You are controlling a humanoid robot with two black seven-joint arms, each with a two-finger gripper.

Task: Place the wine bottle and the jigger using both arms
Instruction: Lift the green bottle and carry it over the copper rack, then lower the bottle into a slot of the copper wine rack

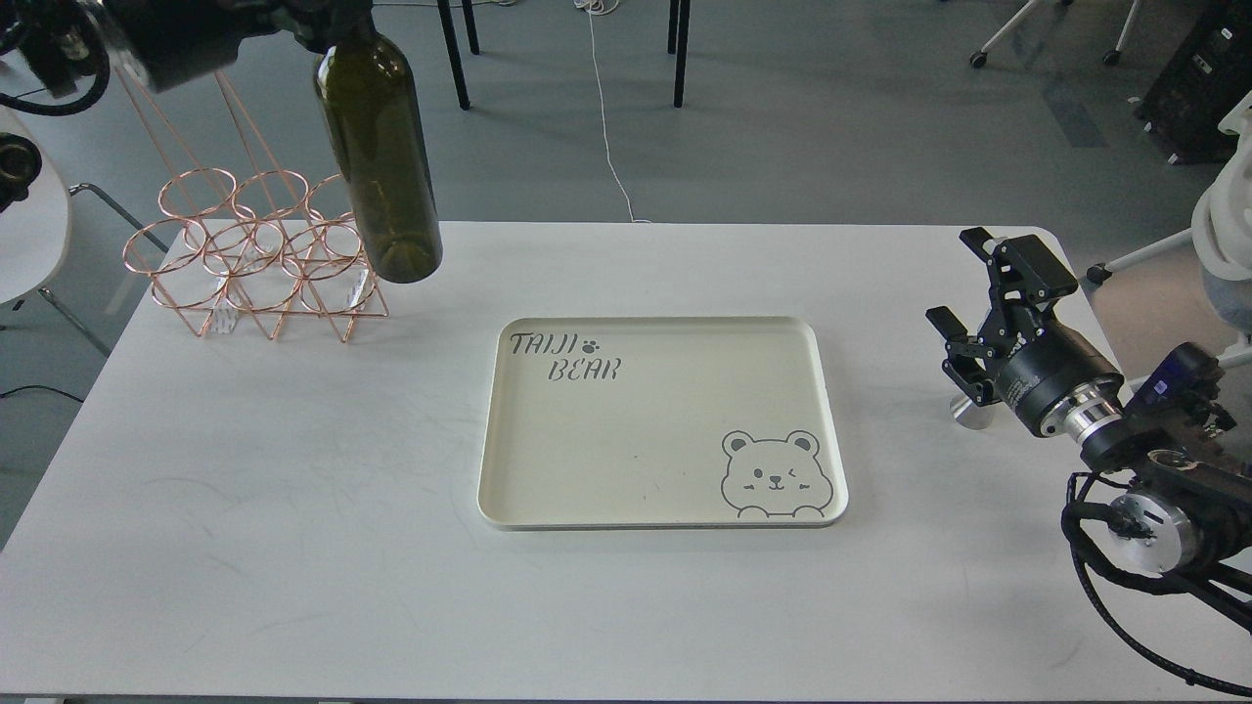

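wine bottle (380,156) hangs above table (293,508)

Single head view, high, angled forward-down over the table (293,508) (moderately near).

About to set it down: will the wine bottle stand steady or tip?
The wine bottle looks tall and narrow, so probably tippy. Smooth glass likely slips and could break. It hangs tilted from the left tool, so level it first.

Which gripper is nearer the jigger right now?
Right. The right gripper is open just above the jigger; the left arm is across the table, holding the wine bottle up by the rack.
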